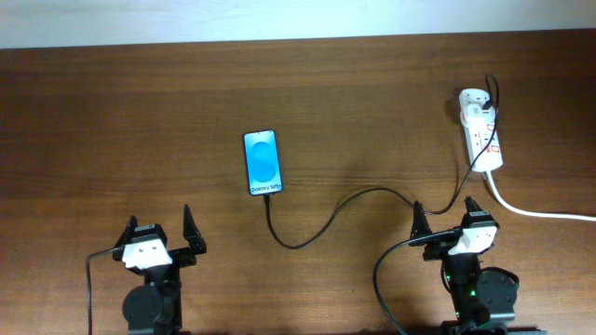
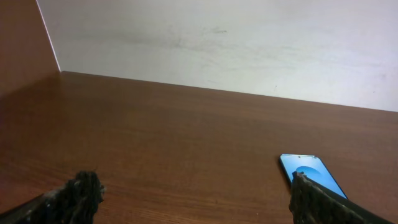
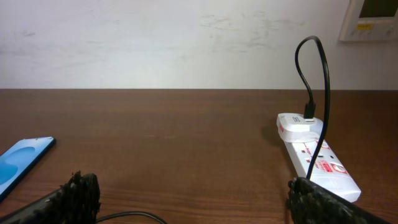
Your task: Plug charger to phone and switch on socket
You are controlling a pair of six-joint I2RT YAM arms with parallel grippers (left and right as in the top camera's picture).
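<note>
You had the left gripper (image 1: 158, 223) and right gripper (image 1: 444, 212) both spread open and empty at the near edge of the table (image 1: 112, 112), while the phone (image 1: 262, 162) lay mid-table, the charger (image 1: 326, 219) running from its lower edge to the socket (image 1: 482, 130) at far right.

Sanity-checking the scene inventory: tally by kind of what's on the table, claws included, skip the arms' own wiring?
Phones: 1, the phone
Power strips: 1, the socket
Cables: 2, the charger and the white cord
Claws: 2, the left claw and the right claw, both open
Total: 6
</note>
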